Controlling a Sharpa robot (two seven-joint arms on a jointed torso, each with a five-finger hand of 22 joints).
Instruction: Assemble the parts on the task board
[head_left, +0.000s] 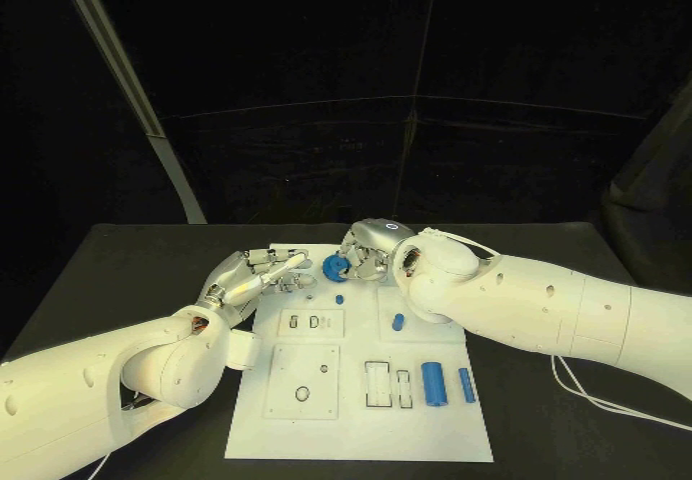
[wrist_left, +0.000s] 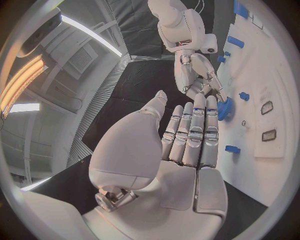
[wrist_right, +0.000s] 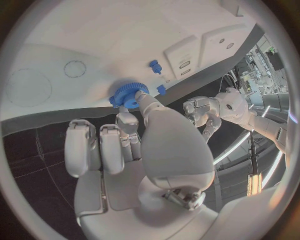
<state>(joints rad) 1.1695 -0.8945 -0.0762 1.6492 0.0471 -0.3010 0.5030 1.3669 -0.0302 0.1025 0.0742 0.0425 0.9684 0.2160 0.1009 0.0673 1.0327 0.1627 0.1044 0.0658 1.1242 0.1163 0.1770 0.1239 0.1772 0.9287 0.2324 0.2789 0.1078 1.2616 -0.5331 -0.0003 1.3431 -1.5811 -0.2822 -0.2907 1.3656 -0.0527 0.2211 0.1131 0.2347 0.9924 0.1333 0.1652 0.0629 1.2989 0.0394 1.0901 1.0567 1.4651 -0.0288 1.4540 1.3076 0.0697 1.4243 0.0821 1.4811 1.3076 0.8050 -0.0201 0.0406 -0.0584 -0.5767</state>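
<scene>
Two hands met at the far end of the white board (head_left: 361, 400): the left hand (head_left: 254, 277) hovered, fingers straight, holding nothing; the right hand (head_left: 372, 248) apparently pinched a blue gear (head_left: 336, 267) there.

From my station I see two bulky arms in glossy white shells, the left arm (head_left: 101, 385) and the right arm (head_left: 555, 305), each dotted with small dark screw holes, and thin white cables run beside the right one. Each ends in a silver metal hand, the left hand (head_left: 248, 277) and the right hand (head_left: 378, 243), with segmented fingers. In the wrist views the palms are smooth pale grey plates, with exposed metal joints at the thumb base.
</scene>
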